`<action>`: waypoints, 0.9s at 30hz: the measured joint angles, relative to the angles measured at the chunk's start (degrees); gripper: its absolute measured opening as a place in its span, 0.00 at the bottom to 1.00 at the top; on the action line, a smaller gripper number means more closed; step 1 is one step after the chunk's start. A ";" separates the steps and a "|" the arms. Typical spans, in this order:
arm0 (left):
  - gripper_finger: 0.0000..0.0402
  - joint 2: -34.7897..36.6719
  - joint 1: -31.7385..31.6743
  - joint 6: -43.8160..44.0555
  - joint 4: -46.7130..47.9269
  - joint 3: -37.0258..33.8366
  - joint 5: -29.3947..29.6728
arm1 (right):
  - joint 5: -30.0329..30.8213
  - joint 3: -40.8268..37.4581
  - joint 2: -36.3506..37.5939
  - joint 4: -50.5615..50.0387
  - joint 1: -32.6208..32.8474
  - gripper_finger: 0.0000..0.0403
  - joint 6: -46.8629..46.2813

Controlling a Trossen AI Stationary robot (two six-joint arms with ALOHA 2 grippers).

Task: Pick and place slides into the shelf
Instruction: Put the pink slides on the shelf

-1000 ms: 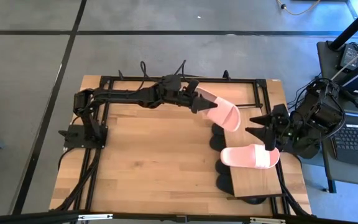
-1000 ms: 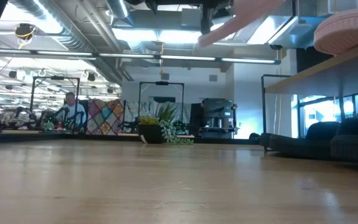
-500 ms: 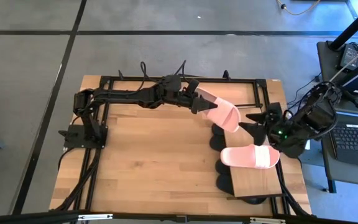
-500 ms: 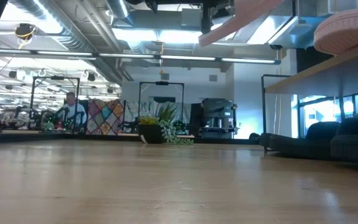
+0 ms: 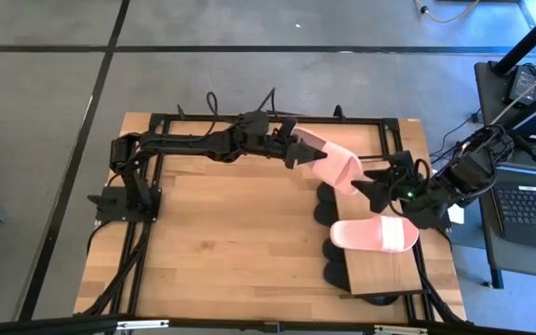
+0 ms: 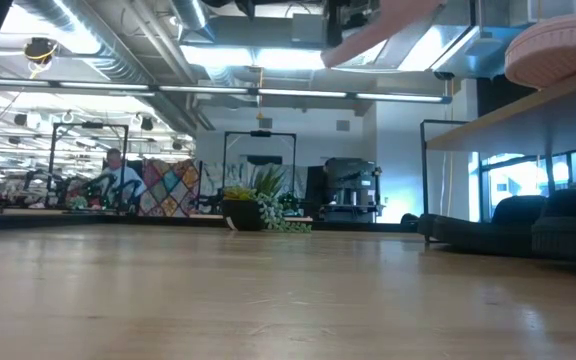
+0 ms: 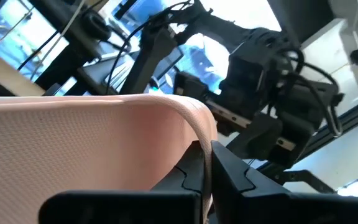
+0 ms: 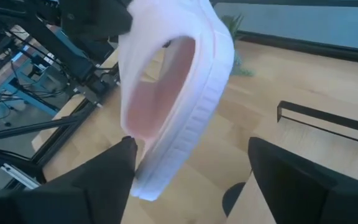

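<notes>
Above the table, pink slide between right hand's spread fingers

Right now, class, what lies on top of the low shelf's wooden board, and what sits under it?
On the shelf lies one pink slide. Under it, black slides poke out at the edge; the board covers the rest, so their number cannot be told.

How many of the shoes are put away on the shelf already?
Done: one pink slide lies on the shelf top, and black slides peek out underneath; I can't count them. In hand: the left tool holds the second pink slide up, the open right tool reaching for it. Left: shelving it.
</notes>
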State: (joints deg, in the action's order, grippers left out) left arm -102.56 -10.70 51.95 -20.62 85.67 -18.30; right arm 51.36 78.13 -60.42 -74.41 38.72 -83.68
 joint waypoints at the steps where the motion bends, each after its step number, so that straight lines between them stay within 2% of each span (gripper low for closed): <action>1: 0.01 0.00 0.00 -0.03 -0.46 0.00 0.02 | 0.02 0.00 0.03 0.29 -0.07 0.74 0.00; 7: 0.01 0.00 0.00 0.03 -0.54 0.00 0.13 | -0.03 0.00 0.04 2.35 -1.25 0.61 1.84; 15: 0.01 0.00 -0.02 -0.01 -0.51 0.00 -0.37 | -0.22 0.00 0.02 3.50 -2.87 0.37 7.44; 22: 0.10 0.00 0.02 0.40 -0.49 0.00 -0.48 | -2.76 0.00 0.09 3.13 -3.41 0.12 9.29; 27: 0.15 0.00 -0.02 -1.16 -0.90 0.00 -3.91 | -3.36 0.00 0.09 3.29 -3.39 0.11 9.54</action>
State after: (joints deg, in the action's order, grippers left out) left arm -102.56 -10.72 50.78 -21.53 85.67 -22.21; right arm 48.00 78.13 -60.34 -71.13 35.33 -74.14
